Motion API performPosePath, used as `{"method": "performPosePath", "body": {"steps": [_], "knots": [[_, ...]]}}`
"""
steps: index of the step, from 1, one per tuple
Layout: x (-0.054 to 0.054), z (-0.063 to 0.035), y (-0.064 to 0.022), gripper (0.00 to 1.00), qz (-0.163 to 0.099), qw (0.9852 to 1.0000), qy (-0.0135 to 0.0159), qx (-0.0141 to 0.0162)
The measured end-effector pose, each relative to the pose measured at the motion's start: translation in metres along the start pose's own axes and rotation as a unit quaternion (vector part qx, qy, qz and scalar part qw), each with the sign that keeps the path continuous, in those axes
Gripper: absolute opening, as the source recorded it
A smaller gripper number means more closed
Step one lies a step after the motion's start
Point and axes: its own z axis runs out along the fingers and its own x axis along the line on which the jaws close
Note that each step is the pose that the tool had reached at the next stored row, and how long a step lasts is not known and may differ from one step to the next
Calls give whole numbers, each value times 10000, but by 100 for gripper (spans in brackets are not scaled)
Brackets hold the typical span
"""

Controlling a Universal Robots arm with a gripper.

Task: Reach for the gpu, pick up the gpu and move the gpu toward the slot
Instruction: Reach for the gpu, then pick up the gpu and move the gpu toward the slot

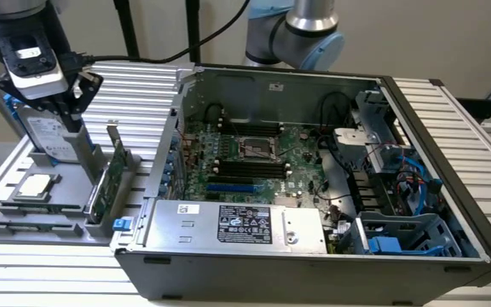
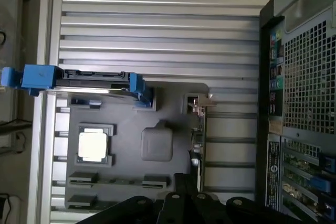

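The grey holder lies on the slatted table just beside the open computer case, on the exterior view's left of it. The gpu stands on its long edge in a slot along the holder's side nearest the case. It is a thin green board, with a silver bracket rising at the holder's far end.

The processor chip lies flat in a pocket on the holder's opposite side. The hard drive, with its blue rails, stands upright at the holder's far end. The gripper hangs over that end, in front of the hard drive and apart from the gpu. I cannot tell whether its jaws are parted or closed.

The exterior view looks into the case at the motherboard. The wrist view looks down on the holder. There the gpu shows as a narrow strip along the holder's edge, with the case's perforated rear panel beyond it.
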Motion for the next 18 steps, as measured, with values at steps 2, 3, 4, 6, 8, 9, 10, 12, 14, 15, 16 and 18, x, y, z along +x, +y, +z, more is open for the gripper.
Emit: {"method": "performPosePath", "body": {"steps": [2, 3, 4, 6, 8, 9, 10, 12, 14, 15, 16, 18], "knots": [[-44, 13, -33, 11, 0, 10000, 1, 4], [-63, 20, -49, 11, 0, 10000, 0, 6], [-82, 26, -66, 11, 0, 10000, 0, 9], [-109, 38, -100, 11, 0, 10000, -1, 15], [-124, 48, -125, 11, 0, 10000, -2, 20], [-129, 49, -130, 11, 1, 10000, -2, 19], [-131, 48, -132, 11, 1, 10000, 0, 21], [-131, 48, -133, 11, 1, 10000, 0, 20], [-131, 48, -133, 11, 1, 10000, 0, 20], [-131, 48, -133, 11, 1, 10000, 0, 20], [-131, 48, -133, 11, 1, 10000, 0, 20], [-131, 48, -133, 11, 1, 10000, 0, 20]]}}
